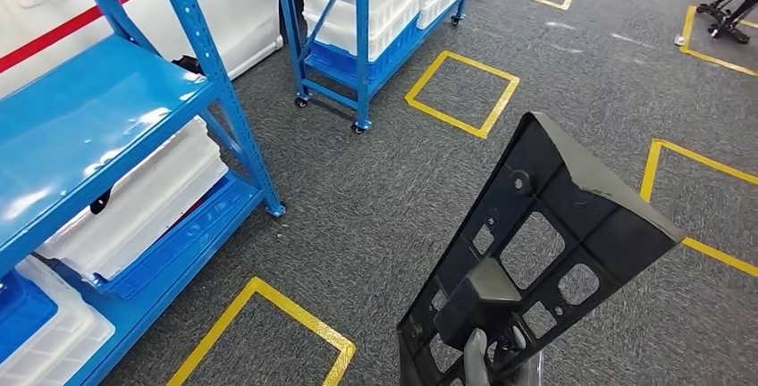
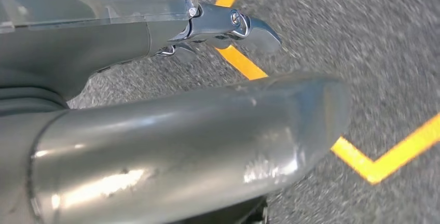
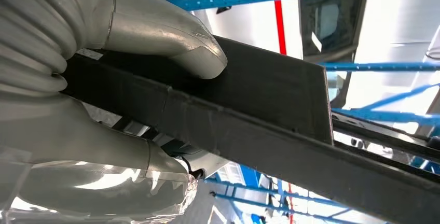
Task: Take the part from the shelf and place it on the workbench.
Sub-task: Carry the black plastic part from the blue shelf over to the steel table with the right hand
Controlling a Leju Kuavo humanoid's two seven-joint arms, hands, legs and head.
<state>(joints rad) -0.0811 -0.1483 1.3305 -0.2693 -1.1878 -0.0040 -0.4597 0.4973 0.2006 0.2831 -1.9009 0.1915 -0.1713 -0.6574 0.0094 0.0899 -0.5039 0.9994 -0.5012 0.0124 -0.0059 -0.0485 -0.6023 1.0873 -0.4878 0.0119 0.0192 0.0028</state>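
We see the part [image 1: 536, 234], a dark, flat plastic panel with rectangular cut-outs and raised ribs, held up in the air by our right hand [image 1: 487, 359], which grips it at its lower end; the panel rises tilted up and away from that hand, above the grey carpet floor [image 1: 375, 198]. In the right wrist view the thick grey thumb [image 3: 171, 40] presses on one face of the part [image 3: 270, 105] and the other fingers wrap underneath, so the hand is closed firmly on it. Our left hand [image 2: 223, 27] hangs over the carpet holding nothing, its fingers lightly curled rather than spread. Beyond the part, yellow tape squares [image 1: 462, 93] mark the floor. Off to the left of the holding hand stands a blue shelf [image 1: 98, 118] carrying white bins [image 1: 143, 203], with a second wheeled blue rack [image 1: 362, 20] farther off.
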